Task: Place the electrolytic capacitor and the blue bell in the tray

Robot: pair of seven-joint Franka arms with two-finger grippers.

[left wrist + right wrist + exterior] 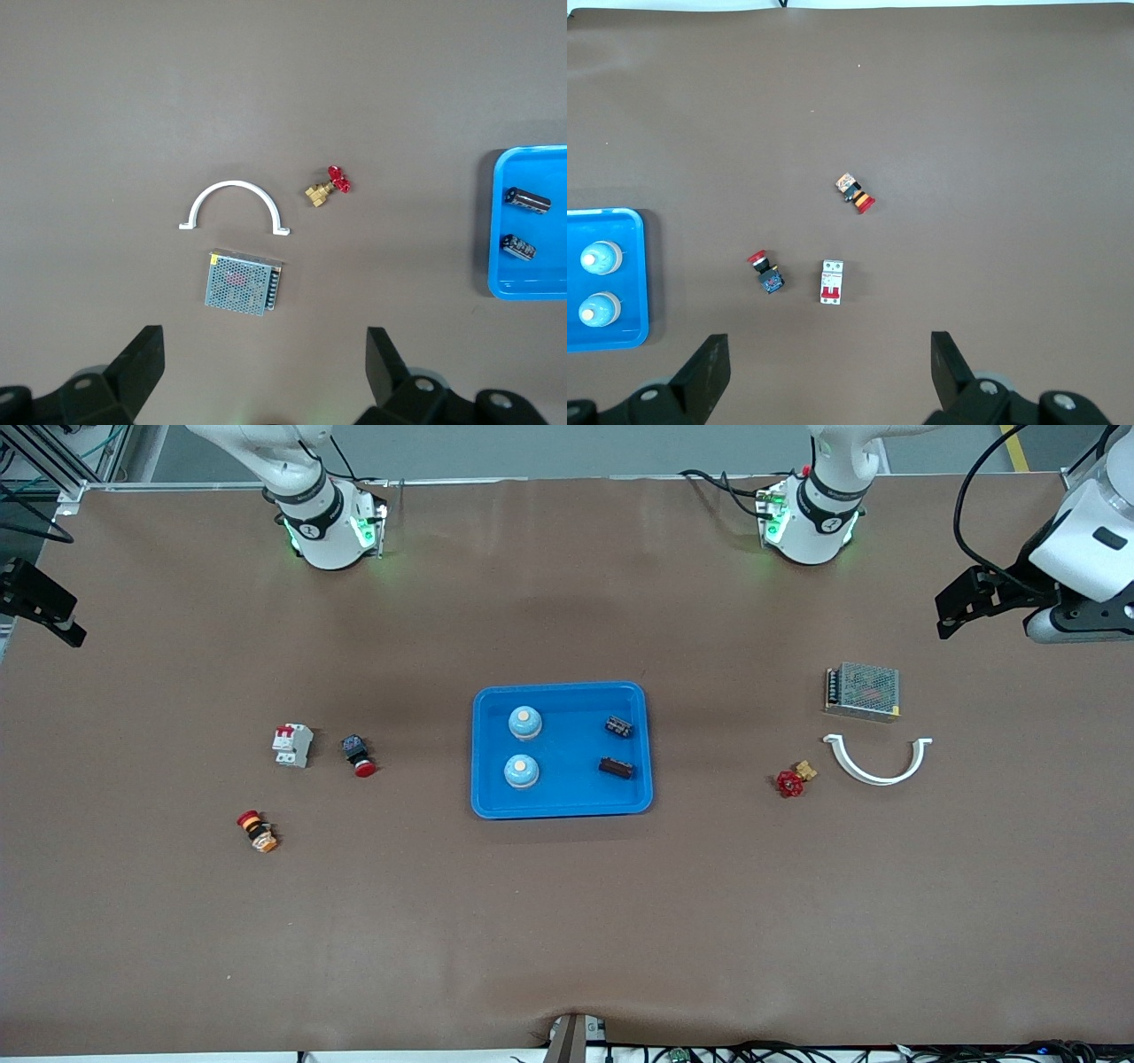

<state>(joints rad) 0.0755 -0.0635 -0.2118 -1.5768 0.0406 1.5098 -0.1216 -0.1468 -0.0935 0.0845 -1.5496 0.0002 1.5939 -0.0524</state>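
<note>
The bright blue tray (571, 797) lies mid-table. In it stand two blue bells (524, 723) (521, 771) toward the right arm's end, and two dark electrolytic capacitors (618, 726) (617, 767) lie toward the left arm's end. The right wrist view shows the tray (631, 266) and both bells (601, 258) (599, 310). The left wrist view shows the tray (532, 282) and both capacitors (528, 200) (518, 246). My left gripper (961, 607) (264, 350) hangs open and empty over the table's left-arm end. My right gripper (53, 611) (830, 354) hangs open and empty over the right-arm end.
Toward the left arm's end lie a metal mesh power supply (862, 691), a white curved handle (877, 760) and a red-handled brass valve (793, 779). Toward the right arm's end lie a white circuit breaker (293, 745), a red push button (358, 755) and a red-and-yellow button (257, 831).
</note>
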